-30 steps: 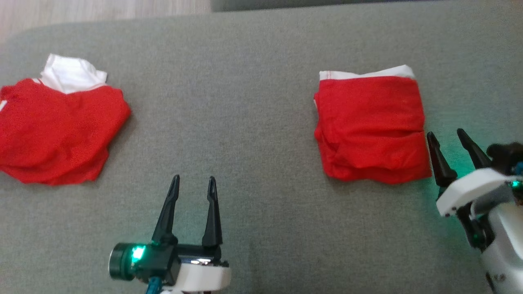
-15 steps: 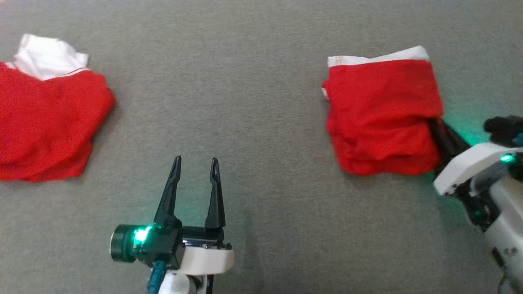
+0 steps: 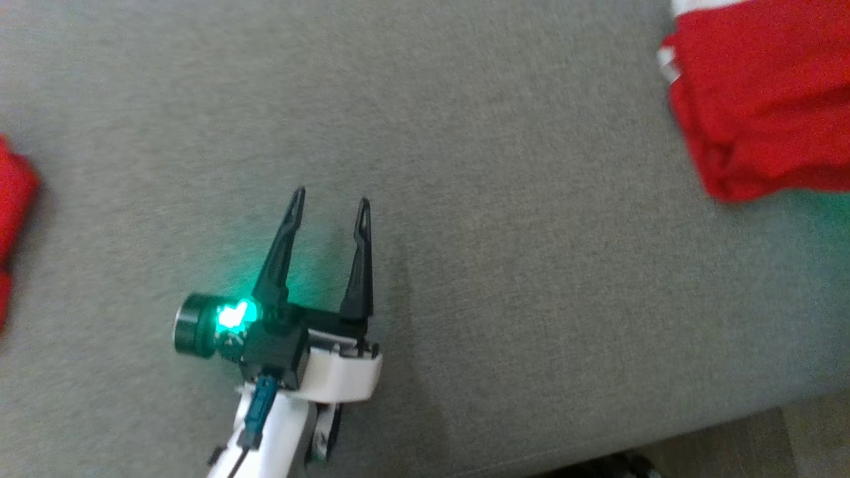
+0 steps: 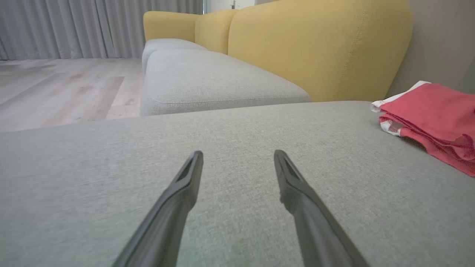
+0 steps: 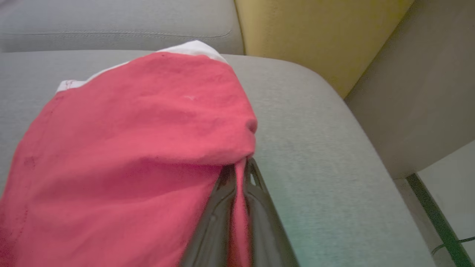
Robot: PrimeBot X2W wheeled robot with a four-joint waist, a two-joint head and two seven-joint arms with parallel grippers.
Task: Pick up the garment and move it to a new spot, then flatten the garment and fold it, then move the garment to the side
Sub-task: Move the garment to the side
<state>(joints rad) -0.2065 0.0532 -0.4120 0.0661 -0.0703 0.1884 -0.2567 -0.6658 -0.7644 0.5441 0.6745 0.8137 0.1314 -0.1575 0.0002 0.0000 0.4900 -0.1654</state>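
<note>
The head camera looks steeply down from above onto the grey seat cushion (image 3: 498, 199). The left end effector (image 3: 332, 196) sits low and left of centre, and the red garment (image 3: 764, 113) is cut off by the upper right corner. The picture is smeared, so its exact tilt is hard to judge. The left wrist camera sits low, near the cushion, facing along its fingers toward a yellow backrest (image 4: 315, 44), with the garment at its right edge. The right wrist camera is close against that garment, past the right end effector (image 5: 243, 167), with the same backrest behind. All three views share the cushion and the garment.
</note>
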